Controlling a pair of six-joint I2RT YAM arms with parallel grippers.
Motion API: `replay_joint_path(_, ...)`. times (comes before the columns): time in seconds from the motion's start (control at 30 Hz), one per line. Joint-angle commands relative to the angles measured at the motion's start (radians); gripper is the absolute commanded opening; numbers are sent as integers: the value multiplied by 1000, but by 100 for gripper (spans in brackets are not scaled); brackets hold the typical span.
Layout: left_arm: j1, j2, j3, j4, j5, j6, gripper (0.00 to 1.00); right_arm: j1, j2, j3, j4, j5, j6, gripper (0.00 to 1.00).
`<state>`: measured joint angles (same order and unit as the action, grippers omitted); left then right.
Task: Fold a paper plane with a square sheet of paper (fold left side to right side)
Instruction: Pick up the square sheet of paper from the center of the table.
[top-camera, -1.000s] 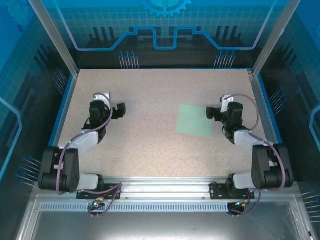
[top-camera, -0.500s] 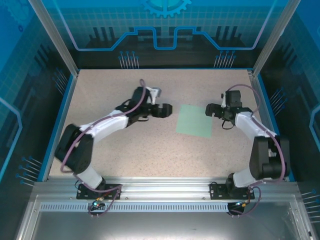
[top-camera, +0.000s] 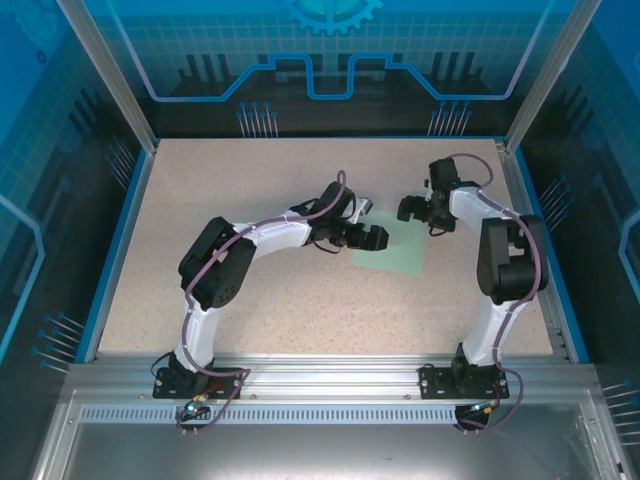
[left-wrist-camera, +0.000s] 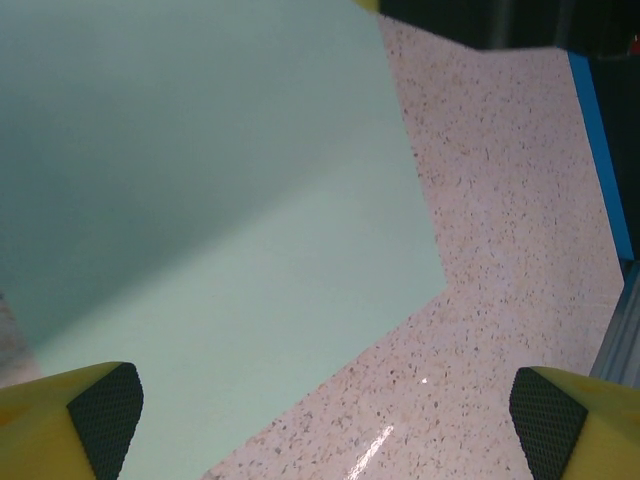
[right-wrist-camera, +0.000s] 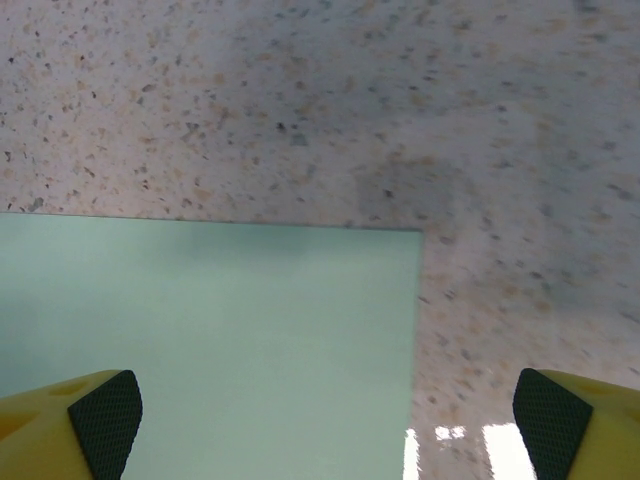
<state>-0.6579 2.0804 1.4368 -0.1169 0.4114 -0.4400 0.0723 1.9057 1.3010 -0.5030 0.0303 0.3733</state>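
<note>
We look down from above and behind the arms, their bases along the bottom of the frame, taking in the whole speckled table (top-camera: 300, 300). Our two wrist cameras hang close over that tabletop, facing down past their own fingertips (left-wrist-camera: 100, 415) in the lower corners. All three share the square sheet of paper (top-camera: 398, 252): right of centre from above, upper left at the left wrist, lower left at the right.

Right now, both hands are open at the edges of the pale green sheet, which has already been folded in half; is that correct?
Not quite: the square sheet of paper lies flat and unfolded, with no crease, as the left wrist view shows. The left hand and right hand are indeed open at its edges.
</note>
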Motion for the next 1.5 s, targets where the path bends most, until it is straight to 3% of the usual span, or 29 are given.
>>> replay_joint_path(0.0,-9,38,36,-41,47,-34,99,33,59,66,-88,27,25,100)
replay_joint_path(0.37,-11,96,61,-96,43,-36,99,73,97,63,-144,35,21,100)
replay_joint_path(1.0,-15,136,100,-139,36,-34,98,131,17,-67,-122,-182,16,98)
replay_joint_path(1.23,-14,111,91,-126,30,-34,99,129,12,-85,-115,-206,-18,71)
replay_joint_path(1.47,29,-20,18,-95,21,-43,98,93,-31,-138,-27,-350,-30,41)
